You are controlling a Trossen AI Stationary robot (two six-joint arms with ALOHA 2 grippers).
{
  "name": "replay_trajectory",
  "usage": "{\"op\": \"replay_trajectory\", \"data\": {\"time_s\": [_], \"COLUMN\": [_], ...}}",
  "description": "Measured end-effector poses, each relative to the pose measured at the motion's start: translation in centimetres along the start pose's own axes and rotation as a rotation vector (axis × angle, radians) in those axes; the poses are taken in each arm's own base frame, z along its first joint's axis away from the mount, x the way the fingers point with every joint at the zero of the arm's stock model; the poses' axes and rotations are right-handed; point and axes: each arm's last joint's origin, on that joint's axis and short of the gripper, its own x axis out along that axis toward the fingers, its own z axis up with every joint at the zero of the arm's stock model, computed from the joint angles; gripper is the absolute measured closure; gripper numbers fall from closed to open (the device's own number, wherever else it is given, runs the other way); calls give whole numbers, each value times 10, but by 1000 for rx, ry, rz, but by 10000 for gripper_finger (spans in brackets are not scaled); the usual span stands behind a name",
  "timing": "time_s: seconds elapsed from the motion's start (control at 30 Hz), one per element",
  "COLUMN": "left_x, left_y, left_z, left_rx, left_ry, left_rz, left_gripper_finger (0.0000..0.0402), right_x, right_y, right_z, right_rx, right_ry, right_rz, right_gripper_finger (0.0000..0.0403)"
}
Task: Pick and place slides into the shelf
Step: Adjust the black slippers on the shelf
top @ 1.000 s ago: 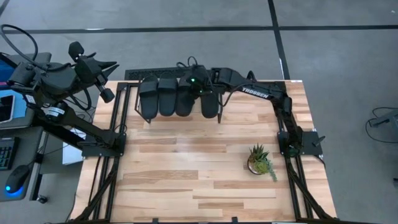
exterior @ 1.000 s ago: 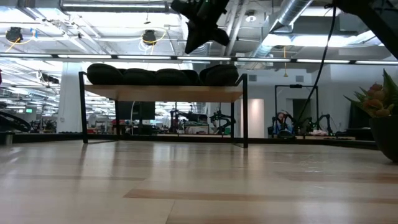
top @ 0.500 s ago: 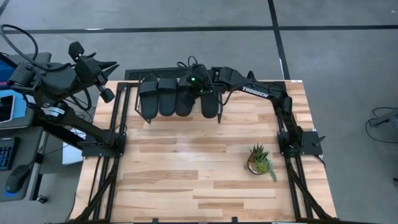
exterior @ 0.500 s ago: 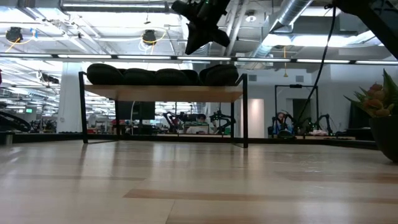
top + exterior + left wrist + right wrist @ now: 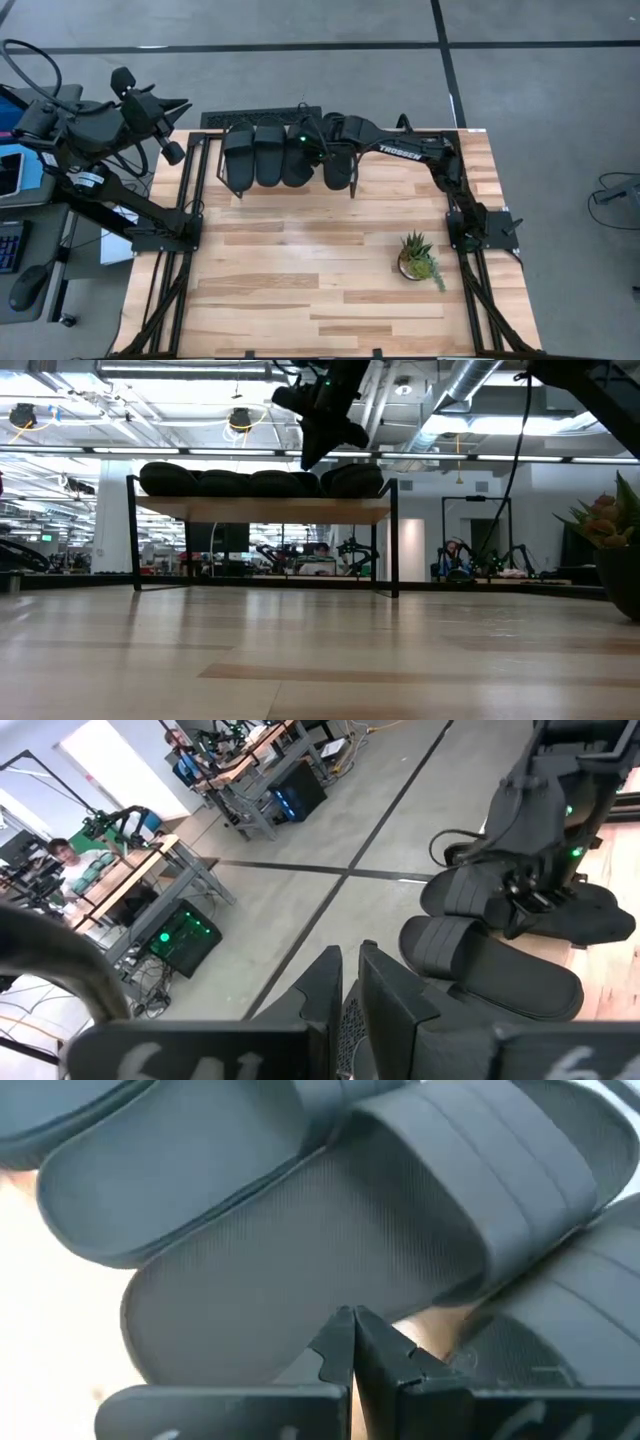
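Counter, bearing shelf at its far edge. Four slides side by side on the shelf plank, apparently all placed. Right end effector above them, shut, empty. Left end effector parked off-counter, nearly closed, empty.

An open robotics lab is shown: exposed ceiling ducts, workbenches with computers, concrete floor.

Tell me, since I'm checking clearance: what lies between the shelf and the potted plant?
Only bare tabletop lies between the shelf and potted plant, clearest in the high view.
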Motion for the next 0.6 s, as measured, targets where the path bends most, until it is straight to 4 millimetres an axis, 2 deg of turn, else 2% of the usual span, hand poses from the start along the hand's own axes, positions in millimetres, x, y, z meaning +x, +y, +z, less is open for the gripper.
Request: {"op": "replay_trajectory", "data": {"time_s": [0.2,0.6], "left_x": [0,0], "left_y": [0,0], "left_z": [0,0], "left_rx": [-10,-20], "left_ry": [0,0], "left_rz": [-1,-5], "left_gripper_finger": [372,372], "right_x": [7,5], "right_y": [0,-9], "right_z": [-2,-11], "right_rx": [-9,-33], "right_ry": [20,103], "right_rz": [-34,-146], "right_gripper_finger": [403,403]}}
